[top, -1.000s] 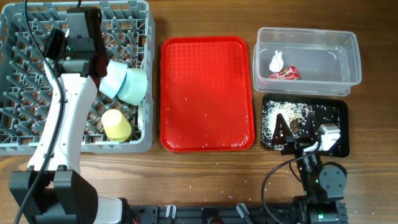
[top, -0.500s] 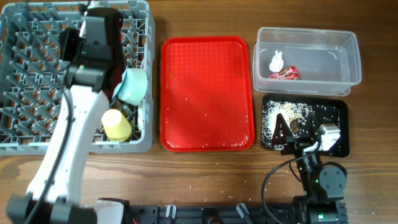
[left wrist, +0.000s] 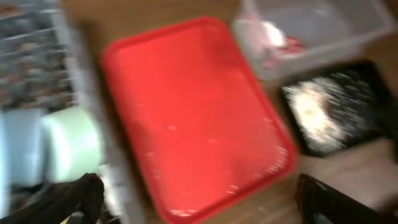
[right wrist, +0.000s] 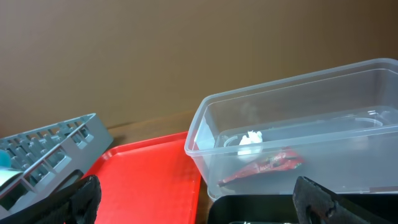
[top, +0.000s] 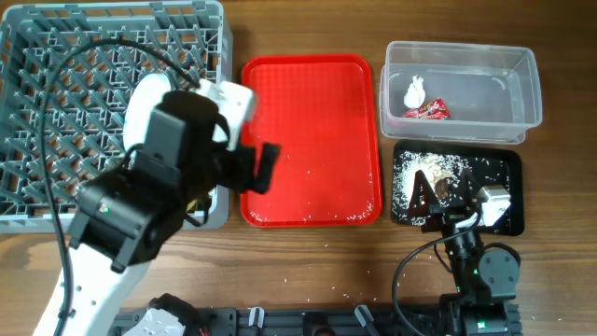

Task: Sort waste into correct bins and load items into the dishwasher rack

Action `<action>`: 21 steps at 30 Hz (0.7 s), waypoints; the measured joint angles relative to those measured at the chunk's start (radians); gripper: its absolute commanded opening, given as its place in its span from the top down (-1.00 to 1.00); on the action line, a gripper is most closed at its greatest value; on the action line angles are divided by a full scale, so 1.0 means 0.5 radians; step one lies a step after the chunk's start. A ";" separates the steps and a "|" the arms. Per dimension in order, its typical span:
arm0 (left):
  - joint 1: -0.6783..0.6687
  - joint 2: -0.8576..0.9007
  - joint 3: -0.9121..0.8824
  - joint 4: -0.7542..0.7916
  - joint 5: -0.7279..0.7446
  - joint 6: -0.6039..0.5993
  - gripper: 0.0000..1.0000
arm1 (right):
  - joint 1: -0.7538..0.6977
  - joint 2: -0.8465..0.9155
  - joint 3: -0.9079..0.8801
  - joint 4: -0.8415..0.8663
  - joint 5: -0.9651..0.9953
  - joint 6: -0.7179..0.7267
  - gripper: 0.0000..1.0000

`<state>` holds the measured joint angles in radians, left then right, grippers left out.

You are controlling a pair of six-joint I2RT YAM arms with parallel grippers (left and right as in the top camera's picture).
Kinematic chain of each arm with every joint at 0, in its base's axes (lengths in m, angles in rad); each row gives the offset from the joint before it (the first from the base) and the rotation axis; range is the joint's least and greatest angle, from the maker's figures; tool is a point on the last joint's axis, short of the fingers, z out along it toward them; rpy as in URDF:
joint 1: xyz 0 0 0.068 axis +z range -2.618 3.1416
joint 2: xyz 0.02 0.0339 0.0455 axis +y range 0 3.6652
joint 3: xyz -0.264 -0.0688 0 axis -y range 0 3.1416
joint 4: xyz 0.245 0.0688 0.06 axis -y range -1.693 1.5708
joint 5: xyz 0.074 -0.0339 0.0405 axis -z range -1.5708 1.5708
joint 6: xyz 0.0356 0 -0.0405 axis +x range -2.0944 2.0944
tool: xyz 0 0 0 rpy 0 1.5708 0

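Left gripper (left wrist: 199, 202) gapes wide, empty — we should lift it high past the rack (top: 112, 7) rim at nine o'clock, sparing the green bowl (left wrist: 71, 149).

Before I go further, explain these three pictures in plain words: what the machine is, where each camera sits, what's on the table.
A two-armed robot works at a wooden table. One picture looks down from above; the other two come from cameras on each wrist, dark fingertips at the bottom corners. The left gripper and right gripper are both open, holding nothing. On the table: a grey pegged rack with a green bowl, a red tray, a clear tub holding a tissue and red wrapper, and a black tray with rice scraps.
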<state>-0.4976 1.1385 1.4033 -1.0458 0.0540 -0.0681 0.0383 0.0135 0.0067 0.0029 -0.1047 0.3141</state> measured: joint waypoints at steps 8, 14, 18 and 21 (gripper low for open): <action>-0.119 0.001 0.000 -0.029 0.076 -0.027 -1.00 | 0.000 0.000 0.000 0.000 0.000 -0.001 -0.99; -0.077 -0.136 -0.089 0.479 0.155 0.233 -1.00 | 0.000 0.000 0.000 0.001 -0.001 -0.001 -1.00; 0.301 -0.655 -0.523 0.874 0.407 0.395 -1.00 | 0.000 0.000 0.000 0.004 0.000 -0.001 -1.00; 0.495 -0.969 -0.838 1.048 0.494 0.365 -1.00 | 0.000 0.000 0.000 0.005 0.000 0.000 -1.00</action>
<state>-0.2501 0.6540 0.9840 -0.5220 0.3008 0.1143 0.0383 0.0135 0.0067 0.0051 -0.1047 0.3141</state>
